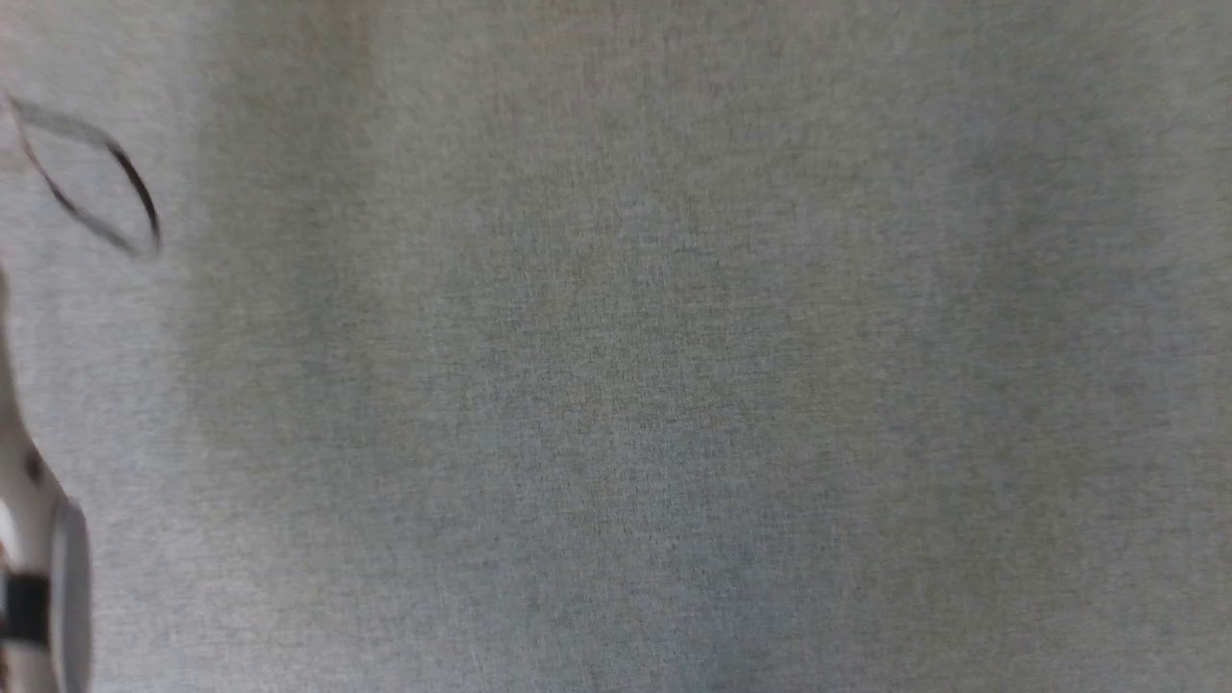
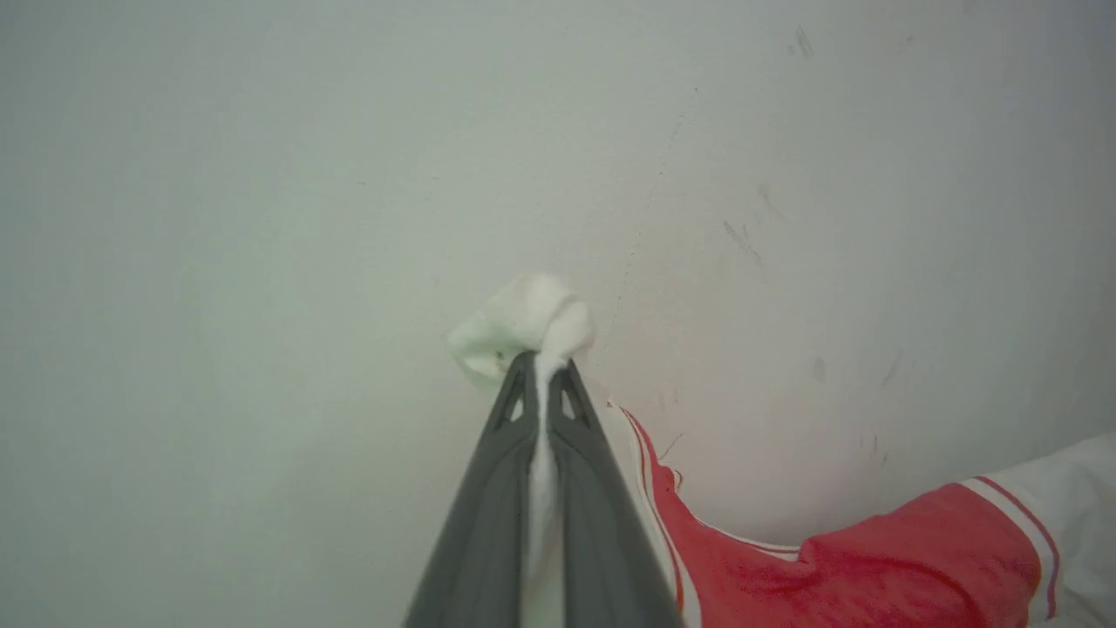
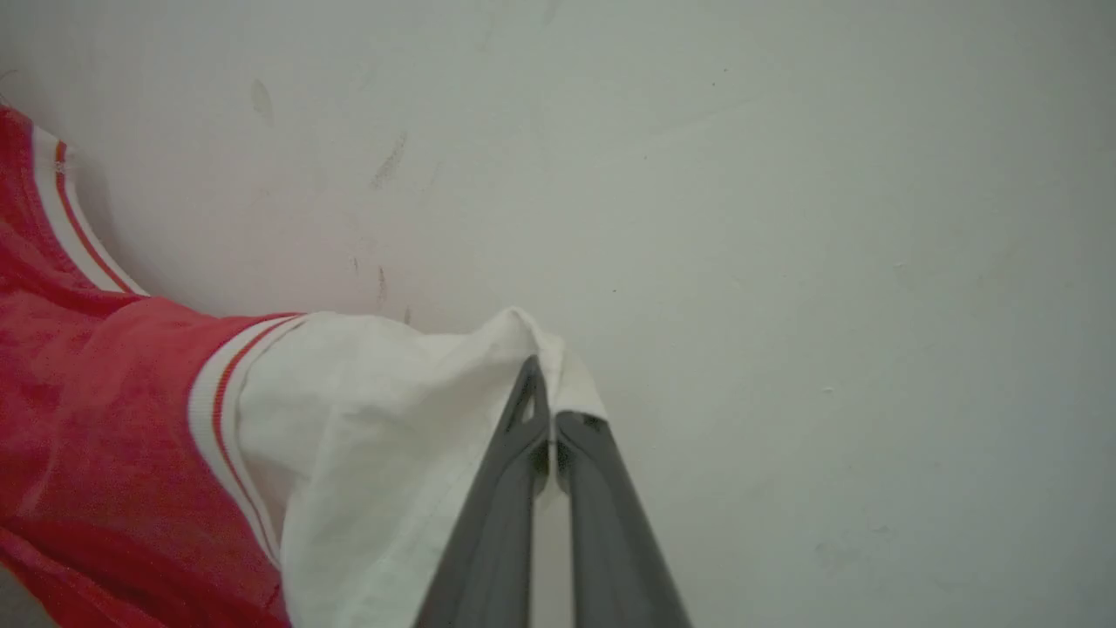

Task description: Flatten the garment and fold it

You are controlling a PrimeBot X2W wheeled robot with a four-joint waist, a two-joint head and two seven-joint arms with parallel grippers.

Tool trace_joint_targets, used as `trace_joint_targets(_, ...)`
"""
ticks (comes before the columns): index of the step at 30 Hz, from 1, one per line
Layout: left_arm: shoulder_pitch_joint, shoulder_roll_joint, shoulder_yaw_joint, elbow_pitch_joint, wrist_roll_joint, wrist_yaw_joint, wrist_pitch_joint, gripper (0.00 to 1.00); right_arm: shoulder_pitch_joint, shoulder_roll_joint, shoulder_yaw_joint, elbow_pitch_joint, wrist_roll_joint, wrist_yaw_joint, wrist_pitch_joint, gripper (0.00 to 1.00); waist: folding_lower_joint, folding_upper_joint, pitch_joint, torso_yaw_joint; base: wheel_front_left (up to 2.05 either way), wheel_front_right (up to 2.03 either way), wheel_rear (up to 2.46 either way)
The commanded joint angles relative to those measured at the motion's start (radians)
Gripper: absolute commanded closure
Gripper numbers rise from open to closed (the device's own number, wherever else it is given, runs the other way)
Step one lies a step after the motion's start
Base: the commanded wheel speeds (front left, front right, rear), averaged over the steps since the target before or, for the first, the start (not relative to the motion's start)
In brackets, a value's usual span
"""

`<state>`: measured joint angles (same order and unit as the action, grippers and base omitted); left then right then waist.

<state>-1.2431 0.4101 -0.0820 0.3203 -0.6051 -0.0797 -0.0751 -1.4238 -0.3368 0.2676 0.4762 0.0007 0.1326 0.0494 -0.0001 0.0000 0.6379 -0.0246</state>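
- The head view took in a blurred grey woven surface (image 1: 674, 385), with a thin dark loop (image 1: 91, 178) well apart from a pale forearm (image 1: 38, 539).
- Both wrist views showed a scuffed pale surface (image 2: 261, 218) behind the shirt (image 2: 907, 558).
- The left gripper (image 2: 540, 362) pinched a wad of the shirt's white cloth.
- The right gripper (image 3: 542, 375) pinched the shirt's white sleeve edge, away from the striped trim.

Dark grey tapered fingers (image 2: 486, 506), triangular cut-outs near the tips, pale glossy forearm (image 1: 27, 510) with a black band
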Motion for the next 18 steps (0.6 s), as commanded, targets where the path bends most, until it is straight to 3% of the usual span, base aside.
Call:
trace_joint_targets(1, 0.029, 0.004, 0.005, -0.013, -0.007, -0.007, 0.0, 1.0, 0.028, -0.013, 0.0, -0.012, 0.013, -0.002, -0.003, 1.0, 0.0001, 0.0, -0.066, 0.002, 0.0, 0.0, 0.0)
trace_joint_targets(9, 0.443, -0.001, 0.01, -0.244, -0.053, 0.014, 0.026, 1.0, 0.47, -0.061, -0.094, -0.295, 0.144, -0.002, 0.083, 1.0, 0.0001, 0.0, -0.216, 0.014, 0.0, 0.0, 0.0)
trace_joint_targets(18, 0.871, -0.019, -0.022, -0.427, -0.035, 0.075, 0.021, 1.0, 0.907, 0.009, -0.229, -0.564, 0.188, -0.002, 0.153, 1.0, 0.0001, 0.0, -0.356, 0.02, 0.0, 0.0, 0.0)
